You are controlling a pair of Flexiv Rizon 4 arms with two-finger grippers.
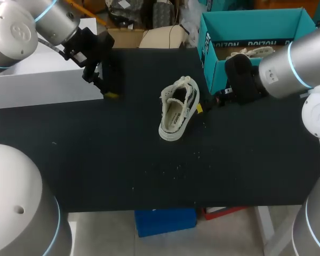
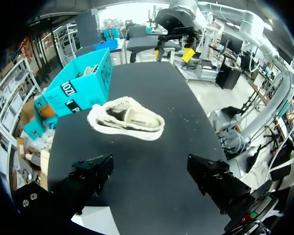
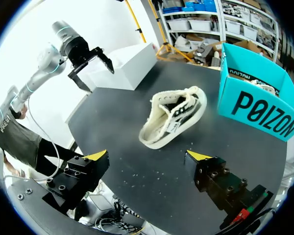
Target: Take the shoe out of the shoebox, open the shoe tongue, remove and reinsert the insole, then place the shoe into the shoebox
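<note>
Since both wrist views show each pincer's fingers spread wide with bare tabletop between them, neither holds anything. The left gripper [image 1: 102, 88] [image 2: 152, 176] hangs at the upper left of the head view, beside a white box [image 1: 42, 80] and well apart from the shoe. The right gripper [image 1: 208, 104] [image 3: 147, 156] sits right of centre, just beside the shoe but apart from it. The cream sneaker [image 1: 178, 109] [image 2: 126, 119] [image 3: 174, 116], with dark side panels, lies on the black table [image 1: 149, 170] at upper centre, its opening visible from above. The teal shoebox [image 1: 250, 32] [image 2: 81, 83] [image 3: 257, 105] stands open at the upper right, near the sneaker. A second pale shoe [image 1: 256, 52] lies inside it.
</note>
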